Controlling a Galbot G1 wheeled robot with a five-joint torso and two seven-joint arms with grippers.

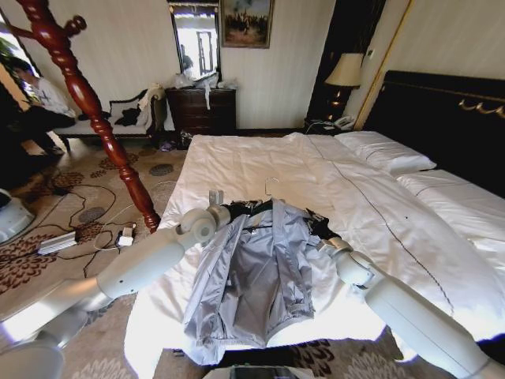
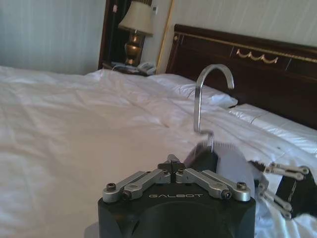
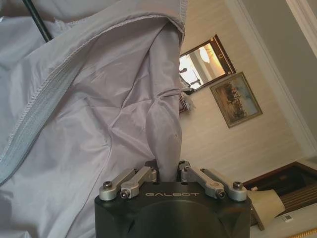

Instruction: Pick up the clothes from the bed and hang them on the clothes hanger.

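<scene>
Head view of a bedroom: the light grey hooded jacket [image 1: 256,272] is held up open by both hands over the near edge of the white bed [image 1: 379,197], its lower part draping over the bed's near edge, its collar end away from the robot, with the pillows [image 1: 387,150] and the black headboard [image 1: 442,118] off to the right. The black clothes hanger [image 1: 256,209] sits inside the jacket's shoulders, its silver hook [image 1: 272,187] standing upright above the collar. The left hand [image 1: 237,212] meets the jacket at the shoulder on the robot's left; in the left wrist view its fingers [image 2: 171,168] are drawn together, clenched on the hanger at the neck of the garment just below the upright hook [image 2: 210,99]. The right hand [image 1: 322,230] is at the opposite shoulder; in the right wrist view its fingers [image 3: 168,173] are closed, pinching a fold of the jacket's grey fabric [image 3: 99,109], with a black bar of the hanger [image 3: 37,20] showing under the cloth above. A red-brown turned wooden coat stand [image 1: 87,103] rises from the patterned carpet [image 1: 47,253] to the robot's left of the bed, well apart from the jacket; a bedside lamp [image 1: 345,75] stands beside the headboard
</scene>
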